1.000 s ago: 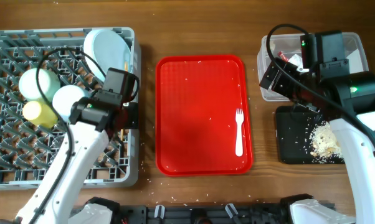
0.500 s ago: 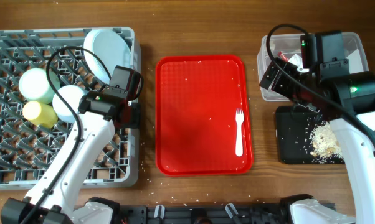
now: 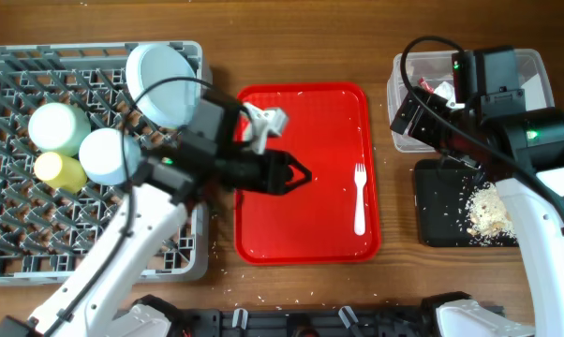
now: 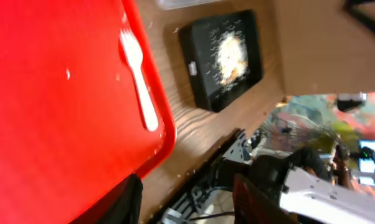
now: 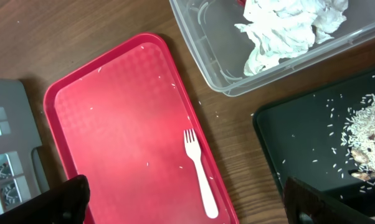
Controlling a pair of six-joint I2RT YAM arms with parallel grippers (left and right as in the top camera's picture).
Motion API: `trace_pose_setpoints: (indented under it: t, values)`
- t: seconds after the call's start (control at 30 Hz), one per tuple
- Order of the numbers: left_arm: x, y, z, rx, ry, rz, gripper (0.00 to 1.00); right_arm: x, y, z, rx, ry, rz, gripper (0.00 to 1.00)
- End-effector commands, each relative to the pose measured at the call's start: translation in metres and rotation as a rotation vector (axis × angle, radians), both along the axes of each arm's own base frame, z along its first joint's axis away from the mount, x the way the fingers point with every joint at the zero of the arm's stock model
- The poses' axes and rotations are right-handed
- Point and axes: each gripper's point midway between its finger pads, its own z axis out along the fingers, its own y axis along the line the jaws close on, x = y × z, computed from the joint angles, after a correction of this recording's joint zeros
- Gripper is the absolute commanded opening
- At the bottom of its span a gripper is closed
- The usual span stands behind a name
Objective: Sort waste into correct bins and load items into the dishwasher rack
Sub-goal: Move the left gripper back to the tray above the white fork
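Your left hand point(image 3: 299, 172) hangs open over the red tray point(image 3: 301, 234), the fork point(image 3: 359, 198) lying just ahead of it, and your right hand point(image 5: 190, 198) is spread open too.

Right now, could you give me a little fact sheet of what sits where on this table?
Rack: left, holding plate, two small bowls, yellow cup
Red tray: centre, white fork lying on it
Clear tub: crumpled napkin inside
Black tray: rice crumbs
Left gripper: open, empty, over the red tray
Right gripper: open, empty
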Motion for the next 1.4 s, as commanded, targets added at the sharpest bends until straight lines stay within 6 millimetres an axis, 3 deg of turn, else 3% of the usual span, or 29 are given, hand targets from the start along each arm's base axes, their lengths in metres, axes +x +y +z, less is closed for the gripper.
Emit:
trace_pose_setpoints:
  t: [0.0, 0.1, 0.23, 0.27, 0.37, 0.57, 0.8, 0.9, 1.07, 1.17, 1.37]
  values:
    - [-0.001, -0.017, -0.039, 0.19, 0.126, 0.246, 0.47, 0.002, -0.004, 0.002, -0.021, -0.009, -0.002, 1.0]
    - [-0.013, -0.048, -0.075, 0.309, 0.117, 0.354, 0.47, 0.002, -0.004, 0.002, -0.021, -0.009, -0.002, 1.0]
    - [-0.032, -0.099, -0.121, 0.382, -0.007, 0.346, 0.49, 0.002, -0.004, 0.002, -0.021, -0.009, -0.002, 1.0]
    - [-0.036, -0.11, -0.144, 0.427, -0.072, 0.34, 0.49, 0.002, -0.004, 0.002, -0.021, -0.009, -0.002, 1.0]
    - [-0.037, -0.115, -0.17, 0.492, -0.168, 0.355, 0.48, 0.002, -0.004, 0.002, -0.021, -0.009, -0.002, 1.0]
    - [-0.013, -0.125, -0.177, 0.526, -0.428, 0.355, 0.46, 0.003, -0.003, 0.0, -0.022, -0.002, -0.002, 1.0]
    - [-0.003, -0.125, -0.219, 0.576, -0.466, 0.382, 0.42, 0.004, -0.003, -0.003, -0.023, 0.007, -0.002, 1.0]
    - [-0.003, -0.125, -0.222, 0.603, -0.498, 0.33, 0.33, 0.004, -0.003, -0.003, -0.024, 0.007, -0.001, 1.0]
    - [0.001, -0.12, -0.22, 0.749, -0.686, 0.081, 0.23, 0.004, -0.003, -0.003, -0.024, 0.007, -0.002, 1.0]
    - [-0.004, -0.095, -0.227, 0.897, -0.709, -0.021, 0.2, 0.004, -0.003, -0.003, -0.024, 0.007, -0.002, 0.99]
    - [-0.012, -0.074, -0.242, 0.939, -0.573, -0.034, 0.22, 0.004, -0.003, -0.003, -0.024, 0.007, -0.001, 1.0]
